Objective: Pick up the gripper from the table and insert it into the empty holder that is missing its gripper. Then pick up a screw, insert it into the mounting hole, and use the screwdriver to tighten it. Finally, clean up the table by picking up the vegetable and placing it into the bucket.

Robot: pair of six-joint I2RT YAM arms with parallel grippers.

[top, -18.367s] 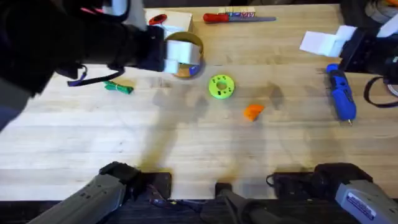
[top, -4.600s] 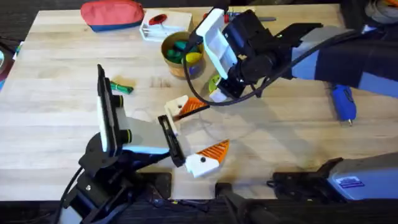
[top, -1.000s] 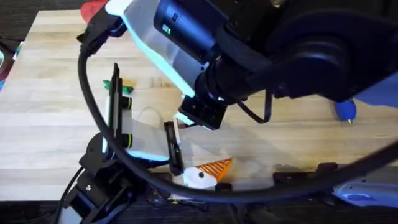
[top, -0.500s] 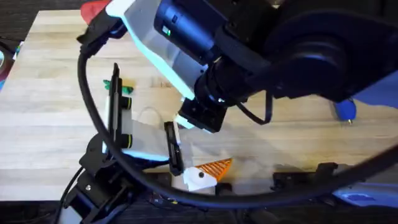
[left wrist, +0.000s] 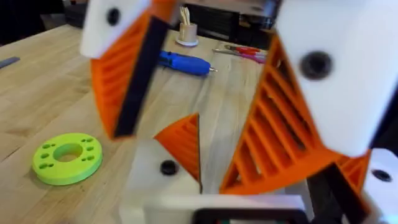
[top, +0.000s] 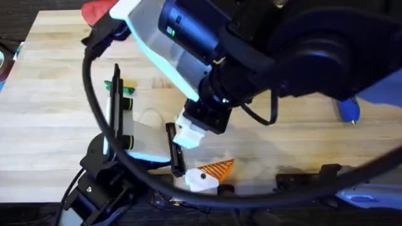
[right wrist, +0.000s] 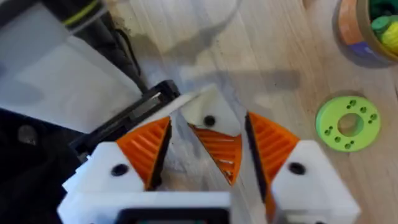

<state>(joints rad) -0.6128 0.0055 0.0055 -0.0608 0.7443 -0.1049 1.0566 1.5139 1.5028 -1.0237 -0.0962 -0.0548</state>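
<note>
From overhead, the right arm looms over the pale wood tabletop (top: 50,132), the vegetable (top: 125,90) lying far left. In the left wrist view, the right claw (left wrist: 211,106) is spread around the gripper (left wrist: 181,144) seated on the holder (left wrist: 155,180). In the right wrist view, the right claw (right wrist: 205,146) is also spread around the gripper (right wrist: 219,149), the bucket (right wrist: 367,31) well apart.

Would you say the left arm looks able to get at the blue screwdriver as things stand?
Probably not easily. The screwdriver lies at the table's far right, and the right arm stretches across the middle between it and the left claw. The right arm would likely need to withdraw first.
</note>
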